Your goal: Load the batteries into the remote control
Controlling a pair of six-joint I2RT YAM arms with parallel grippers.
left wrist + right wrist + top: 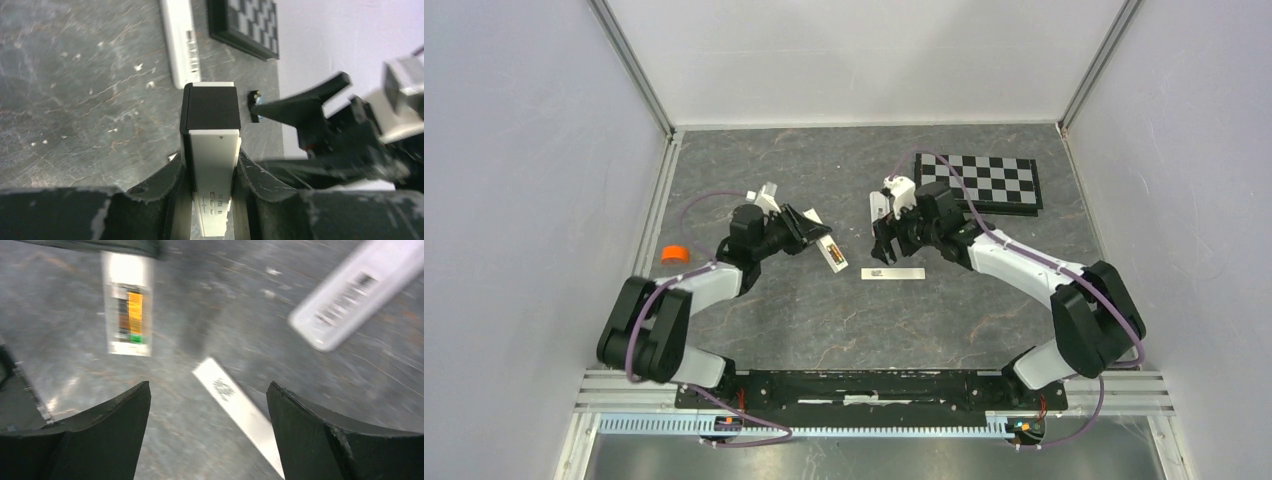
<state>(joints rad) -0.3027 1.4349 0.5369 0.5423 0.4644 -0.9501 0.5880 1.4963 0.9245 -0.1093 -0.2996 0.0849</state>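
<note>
Here, left jaws clenched on smooth white rectangular remote control; right jaws released.

Arms: white shells, black joints, on the left arm and right arm.
Cables: purple, thin, looping.
Fingers: matte black, chipped edges.
Base bar: black.

left arm reached to 1 o'clock | left gripper pointed to 4 o'clock, clamped on remote control | right arm reached to 10 o'clock | right gripper pointed to 7 o'clock, jaws spread wide
</note>
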